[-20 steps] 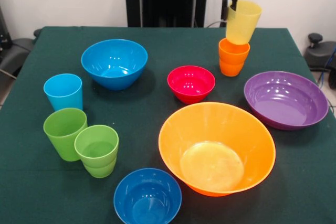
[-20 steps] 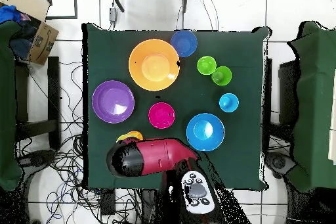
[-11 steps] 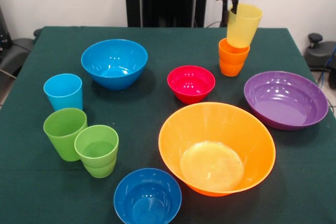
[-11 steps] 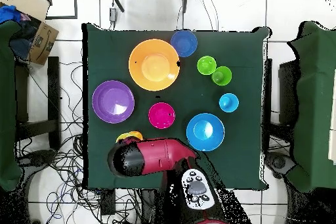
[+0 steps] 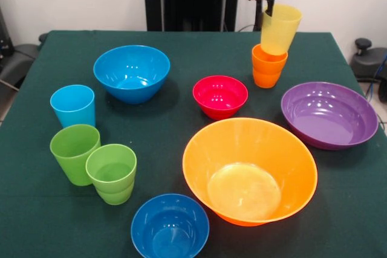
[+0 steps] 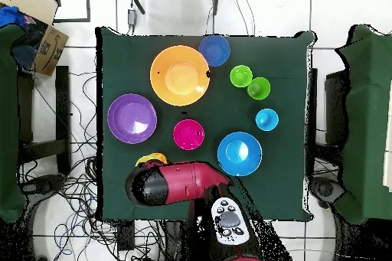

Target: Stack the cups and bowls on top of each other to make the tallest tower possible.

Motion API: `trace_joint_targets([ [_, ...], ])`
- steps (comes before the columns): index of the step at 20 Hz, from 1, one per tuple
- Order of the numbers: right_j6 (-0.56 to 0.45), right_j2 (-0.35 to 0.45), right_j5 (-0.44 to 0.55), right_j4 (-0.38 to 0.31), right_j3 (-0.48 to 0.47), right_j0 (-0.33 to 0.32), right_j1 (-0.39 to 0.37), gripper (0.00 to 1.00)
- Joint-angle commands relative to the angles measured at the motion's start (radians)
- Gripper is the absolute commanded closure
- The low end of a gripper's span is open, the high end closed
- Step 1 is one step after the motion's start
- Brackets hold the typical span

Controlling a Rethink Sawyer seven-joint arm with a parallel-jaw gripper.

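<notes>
Hanging tilted from the pincer [image 5: 269, 10], yellow cup [image 5: 279, 26] held by its rim at the far right of the green surface [image 5: 199, 52], base dipping into the mouth of the orange cup [image 5: 268, 64] standing upright directly beneath; pincer clamped on the yellow cup, one dark finger visible against the cup wall in the front view only. Tower so far: orange cup lowest, yellow cup not fully seated. Front view: full profile of both cups and the red wrist housing at the top edge. Overhead view: red arm [image 6: 172, 184] covering most of that pair, leaving only a sliver of yellow and orange rim [image 6: 153, 158] exposed at the arm's upper edge; pincer itself hidden there. Overhead view only: cardboard box [image 6: 42, 32] off the surface at upper left, cables on the floor. Count, cups: five — one orange, one yellow, one light blue cup [image 5: 73, 105], one plain lime green cup [image 5: 74, 153], one stepped lime green cup [image 5: 112, 173] touching the plain one, both near the light blue. Count, bowls: five — one small red bowl [image 5: 220, 96] mid-surface, one larger blue bowl [image 5: 132, 72] toward the far left, one smaller blue bowl [image 5: 170, 226] at the near edge, one wide purple bowl [image 5: 329, 115] at the right, one large orange bowl [image 5: 250, 170] near centre-front, just beside the smaller blue bowl. All bowls upright, separate, empty.
</notes>
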Motion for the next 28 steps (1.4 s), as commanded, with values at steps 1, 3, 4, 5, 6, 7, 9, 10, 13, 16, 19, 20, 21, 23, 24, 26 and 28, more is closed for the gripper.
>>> trace_joint_targets([
  [1,0.054,0.001,-0.014,-0.073,0.043,0.020,0.070,1.00],
  [3,0.053,0.000,-0.014,-0.073,0.047,0.020,0.073,1.00],
  [4,0.053,-0.001,-0.013,-0.074,0.048,0.021,0.075,1.00],
  [5,0.054,-0.005,-0.015,-0.077,0.048,0.024,0.077,1.00],
  [6,0.055,-0.008,-0.017,-0.081,0.048,0.026,0.078,1.00],
  [7,0.056,-0.012,-0.019,-0.084,0.048,0.029,0.080,1.00],
  [9,0.058,-0.012,-0.032,-0.088,0.053,0.029,0.083,1.00],
  [10,0.059,-0.010,-0.037,-0.089,0.056,0.028,0.084,1.00],
  [13,0.068,-0.012,-0.041,-0.090,0.057,0.035,0.089,1.00],
  [16,0.078,-0.016,-0.045,-0.091,0.057,0.047,0.095,1.00],
  [19,0.086,-0.023,-0.052,-0.095,0.059,0.062,0.098,1.00],
  [20,0.088,-0.022,-0.057,-0.092,0.064,0.062,0.100,1.00],
  [21,0.090,-0.020,-0.063,-0.090,0.068,0.061,0.101,1.00],
  [23,0.093,-0.016,-0.072,-0.085,0.073,0.062,0.103,1.00],
  [24,0.095,-0.017,-0.074,-0.084,0.074,0.066,0.103,1.00],
  [26,0.097,-0.016,-0.083,-0.080,0.076,0.068,0.105,1.00],
  [28,0.095,-0.008,-0.095,-0.075,0.080,0.062,0.106,1.00],
])
